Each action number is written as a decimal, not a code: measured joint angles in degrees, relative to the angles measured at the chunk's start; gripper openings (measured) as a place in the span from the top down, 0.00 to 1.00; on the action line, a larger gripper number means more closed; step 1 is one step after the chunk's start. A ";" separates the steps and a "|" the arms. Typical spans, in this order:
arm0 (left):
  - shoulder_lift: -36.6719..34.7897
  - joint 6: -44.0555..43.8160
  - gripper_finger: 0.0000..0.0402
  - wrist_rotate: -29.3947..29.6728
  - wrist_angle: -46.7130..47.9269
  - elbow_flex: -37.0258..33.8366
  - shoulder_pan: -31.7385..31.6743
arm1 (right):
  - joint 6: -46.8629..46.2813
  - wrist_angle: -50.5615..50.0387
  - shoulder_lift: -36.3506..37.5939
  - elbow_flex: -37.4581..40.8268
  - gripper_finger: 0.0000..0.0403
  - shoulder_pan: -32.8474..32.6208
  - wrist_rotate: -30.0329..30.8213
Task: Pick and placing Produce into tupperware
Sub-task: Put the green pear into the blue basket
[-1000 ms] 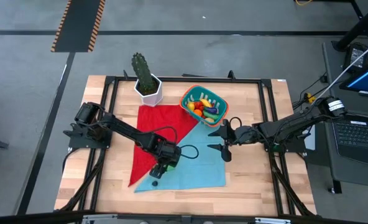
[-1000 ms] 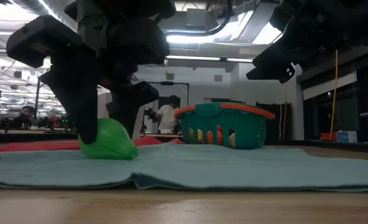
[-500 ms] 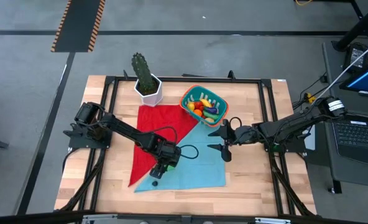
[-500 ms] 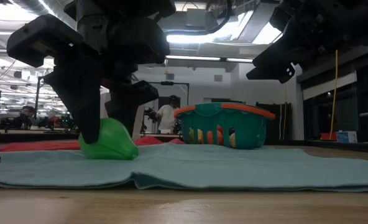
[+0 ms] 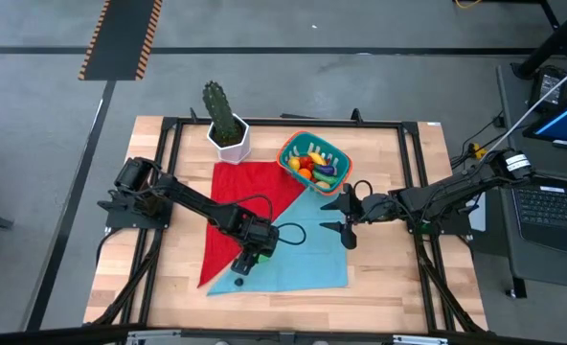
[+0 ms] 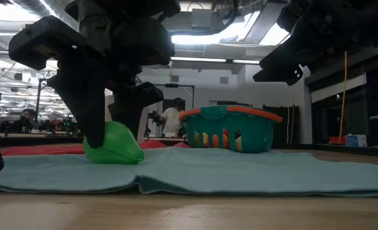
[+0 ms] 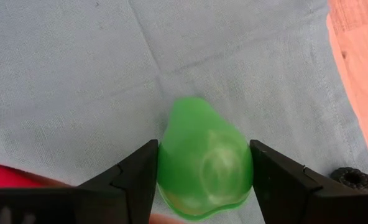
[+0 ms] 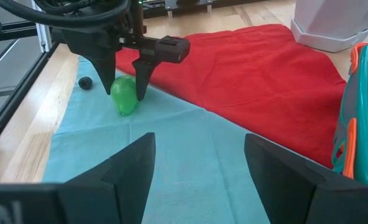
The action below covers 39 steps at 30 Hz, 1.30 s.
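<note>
glossy pear-shaped green fruit (image 7: 204,158) on woven cloth (image 7: 78,74).

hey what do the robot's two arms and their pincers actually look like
Both arms are dark, near-black jointed links with black cables looping alongside. The left pincer and right pincer each end in two flat, wedge-shaped matte black fingers. The right arm carries a pale band near its base.
</note>
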<state>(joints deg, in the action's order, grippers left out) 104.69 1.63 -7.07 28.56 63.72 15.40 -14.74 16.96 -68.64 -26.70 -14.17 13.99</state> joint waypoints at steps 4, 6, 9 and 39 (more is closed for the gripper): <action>-0.75 0.04 0.47 0.72 1.04 -0.16 -0.02 | 0.00 -0.01 0.00 0.00 0.38 0.00 0.00; -1.58 0.02 0.47 0.90 1.90 -0.26 -0.02 | 0.00 -0.01 0.00 0.00 0.38 0.00 0.00; -3.13 -0.04 0.47 0.83 1.92 -0.24 -0.02 | 0.00 -0.01 0.00 0.00 0.38 0.00 0.01; -33.38 -2.93 0.48 4.97 -18.91 -22.43 -1.42 | 0.37 0.02 0.02 -0.01 0.38 -0.04 0.00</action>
<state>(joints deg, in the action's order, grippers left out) 71.31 -1.30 -2.10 9.64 41.29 13.98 -14.37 16.98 -68.62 -26.70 -14.22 13.99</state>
